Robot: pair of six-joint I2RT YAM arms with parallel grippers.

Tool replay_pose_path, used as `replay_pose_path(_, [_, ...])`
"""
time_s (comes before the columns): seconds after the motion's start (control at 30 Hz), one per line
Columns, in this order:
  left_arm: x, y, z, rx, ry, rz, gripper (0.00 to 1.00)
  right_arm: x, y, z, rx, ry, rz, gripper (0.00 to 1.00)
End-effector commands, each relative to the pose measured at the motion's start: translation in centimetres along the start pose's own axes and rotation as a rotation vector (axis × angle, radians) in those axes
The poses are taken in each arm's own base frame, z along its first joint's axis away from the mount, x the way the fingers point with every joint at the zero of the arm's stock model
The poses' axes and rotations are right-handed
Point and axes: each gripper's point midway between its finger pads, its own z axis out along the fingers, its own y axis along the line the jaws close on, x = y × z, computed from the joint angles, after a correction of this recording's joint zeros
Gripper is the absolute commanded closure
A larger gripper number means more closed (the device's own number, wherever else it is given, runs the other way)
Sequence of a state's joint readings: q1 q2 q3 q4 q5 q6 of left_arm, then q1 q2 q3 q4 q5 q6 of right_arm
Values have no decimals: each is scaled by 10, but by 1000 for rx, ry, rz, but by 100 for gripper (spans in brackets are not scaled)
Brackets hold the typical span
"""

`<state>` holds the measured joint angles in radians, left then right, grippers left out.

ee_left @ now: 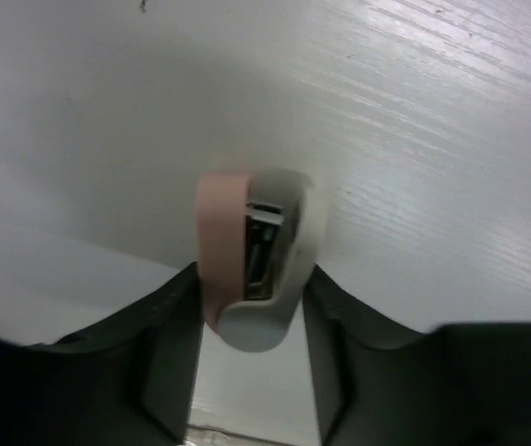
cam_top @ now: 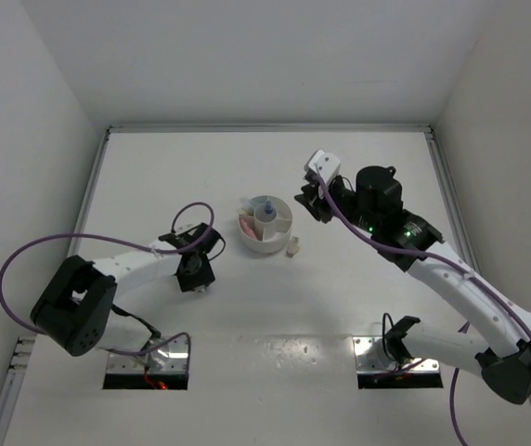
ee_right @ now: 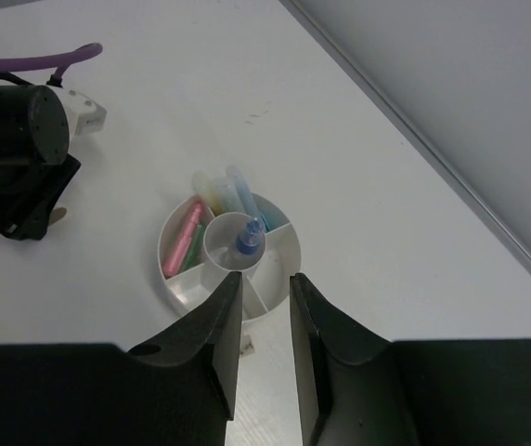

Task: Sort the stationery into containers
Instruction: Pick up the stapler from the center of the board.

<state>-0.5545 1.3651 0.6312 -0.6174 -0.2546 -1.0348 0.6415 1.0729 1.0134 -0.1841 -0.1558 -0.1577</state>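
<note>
Clearly the left gripper (ee_left: 252,271) is closing on a pink-and-white piece (ee_left: 226,232) left of the tub (cam_top: 264,249); whether the piece touches the table (ee_left: 414,139) I cannot tell. The right gripper (ee_right: 265,279) hangs near the tub's right side, its fingers a narrow gap apart and grasping nothing. A pink piece (ee_right: 184,242) and a green piece (ee_right: 196,247) share one compartment. A yellow piece (ee_right: 208,190) and a blue piece (ee_right: 243,189) lean in the next. A blue-tipped piece (ee_right: 247,240) stands in the centre cup (ee_right: 222,243). A beige piece (cam_top: 292,247) lies on the table just beside the tub.

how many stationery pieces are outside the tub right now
2: a beige piece on the table beside the white tub, and a pink-and-white piece between the left gripper's fingers. More could be hidden.
</note>
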Motion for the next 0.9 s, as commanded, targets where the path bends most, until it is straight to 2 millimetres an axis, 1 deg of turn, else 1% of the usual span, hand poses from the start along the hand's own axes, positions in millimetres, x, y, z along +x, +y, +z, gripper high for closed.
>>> replay_pose_path(0.0, [-1, -2, 3, 7, 4, -7, 55, -8, -7, -5, 35, -41, -12, 72])
replay_pose_path(0.03, [-2, -3, 1, 15, -1, -9, 62, -11, -7, -8, 37, -50, -14, 72])
replay_pose_path(0.07, [-6, -5, 0, 16, -14, -12, 64, -11, -7, -8, 37, -50, -14, 72])
replay_pose_path(0.1, [-7, -6, -1, 24, -19, -14, 67, -11, -7, -8, 37, -50, -14, 72])
replay_pose_path(0.13, [-9, -7, -3, 32, -26, -6, 72, -6, -6, -7, 34, -40, -12, 72])
replay_pose_path(0.17, [-9, -7, -3, 32, -26, -6, 81, -6, -6, -7, 34, -40, -12, 72])
replay_pose_path(0.2, [-10, -7, -5, 40, -32, 0, 87, -6, -6, -7, 34, -40, -12, 72])
replay_pose_path(0.23, [-11, -15, -11, 67, -44, 14, 97, -6, -6, -7, 34, -40, -12, 72])
replay_pose_path(0.27, [-14, -20, -15, 72, -61, 37, 100, -6, -6, -7, 34, -40, -12, 72])
replay_pose_path(0.3, [-16, -25, -22, 94, -73, 57, 100, -2, -5, -6, 32, -31, -10, 72])
replay_pose_path(0.33, [-26, -39, -32, 127, -106, 70, 100, -1, -7, -6, 42, -28, -10, 72])
replay_pose_path(0.37, [-26, -51, -44, 162, -130, 109, 100, -1, -7, -6, 42, -28, -10, 72])
replay_pose_path(0.4, [-30, -64, -57, 206, -152, 131, 100, 3, -5, -6, 39, -20, -8, 72])
replay_pose_path(0.43, [-43, -85, -78, 260, -199, 158, 100, 4, -8, -6, 49, -16, -17, 72])
replay_pose_path(0.47, [-41, -102, -94, 305, -232, 204, 100, 4, -10, -6, 61, -12, -17, 72])
replay_pose_path(0.5, [-43, -115, -110, 348, -258, 253, 100, 9, -11, -6, 73, 1, -16, 72])
replay_pose_path(0.53, [-55, -138, -136, 410, -304, 267, 100, 10, -13, -6, 82, 4, -26, 72])
replay_pose_path(0.57, [-51, -152, -151, 446, -325, 309, 100, 8, -15, -6, 94, -3, -28, 72])
replay_pose_path(0.6, [-53, -163, -163, 469, -347, 329, 100, 9, -20, -7, 116, 4, -38, 72])
replay_pose_path(0.63, [-58, -181, -179, 504, -372, 361, 100, 12, -21, -6, 129, 7, -38, 73])
replay_pose_path(0.67, [-62, -187, -185, 500, -403, 370, 100, 10, -24, -9, 147, 3, -39, 75])
replay_pose_path(0.7, [-58, -197, -191, 513, -423, 402, 100, 14, -30, -10, 180, 15, -50, 75])
replay_pose_path(0.73, [-61, -209, -197, 536, -469, 440, 100, 16, -37, -10, 209, 19, -59, 76])
replay_pose_path(0.77, [-63, -217, -200, 548, -503, 457, 100, 15, -41, -11, 231, 17, -59, 76])
replay_pose_path(0.8, [-64, -222, -197, 557, -524, 480, 100, 22, -47, -14, 272, 35, -74, 76])
replay_pose_path(0.83, [-61, -229, -198, 586, -541, 511, 100, 17, -53, -15, 300, 19, -89, 77])
replay_pose_path(0.87, [-72, -230, -195, 569, -600, 459, 100, 23, -58, -16, 335, 35, -87, 79])
